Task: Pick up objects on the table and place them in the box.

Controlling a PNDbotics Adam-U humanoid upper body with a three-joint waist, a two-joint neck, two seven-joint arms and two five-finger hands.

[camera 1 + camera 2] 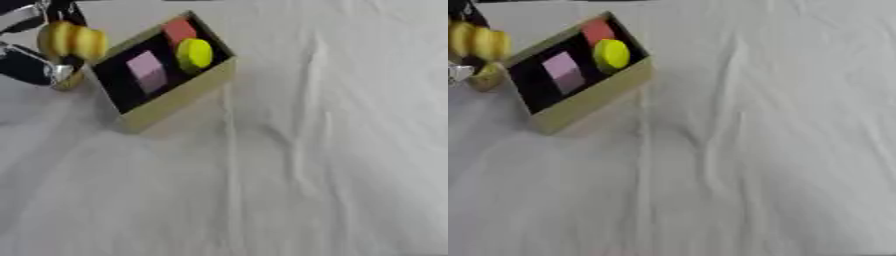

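Note:
A tan cardboard box [179, 99] with a dark inside lies askew at the upper left. In it are a pink block [147, 71], a yellow round piece [194, 54] and a red block [179, 31]. Just left of the box, my left hand [31, 67], black and silver, comes in from the left edge. Its fingers curl round a lumpy yellow object [72, 41], held above the cloth beside the box's left wall. A tan bit [66, 81] shows under the hand; what it is I cannot make out. My right hand shows in neither view.
A wrinkled white cloth [306, 165] covers the table, with long folds running down the middle and right. Nothing else lies on it in view.

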